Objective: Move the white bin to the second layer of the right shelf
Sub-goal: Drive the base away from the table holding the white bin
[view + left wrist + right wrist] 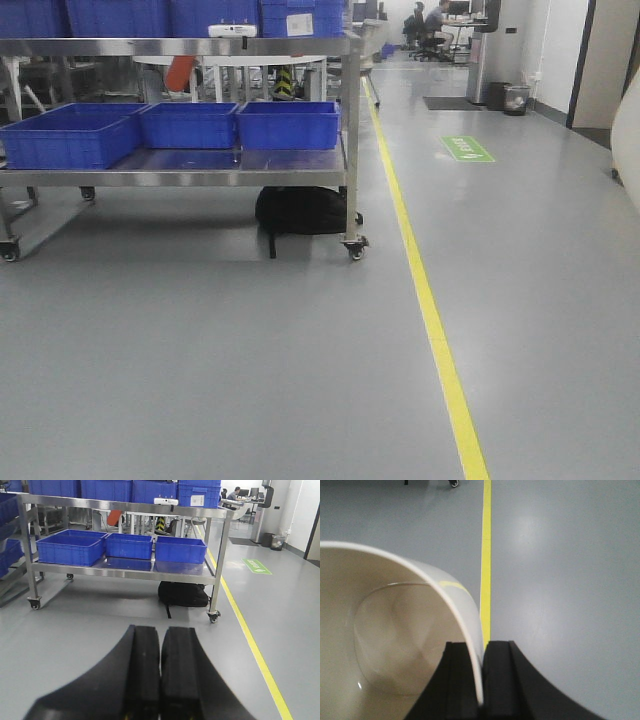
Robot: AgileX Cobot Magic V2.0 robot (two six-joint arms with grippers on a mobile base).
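Observation:
My right gripper [483, 645] is shut on the wall of the white bin [385, 630]. One finger is inside the rim and one outside, and the bin hangs above the grey floor. The bin's cream inside fills the left half of the right wrist view. A cream-white curved edge [628, 150] at the far right of the front view looks like the same bin. My left gripper [161, 630] is shut and empty, held above the floor and pointing at a steel cart. The roller shelf layer is out of view.
A steel cart on casters [347, 150] stands ahead on the left, with blue crates [288, 125] on its lower level and a black bag [300, 210] under it. A yellow floor line [430, 320] runs away to the right of it. People sit at desks [435, 25] far back.

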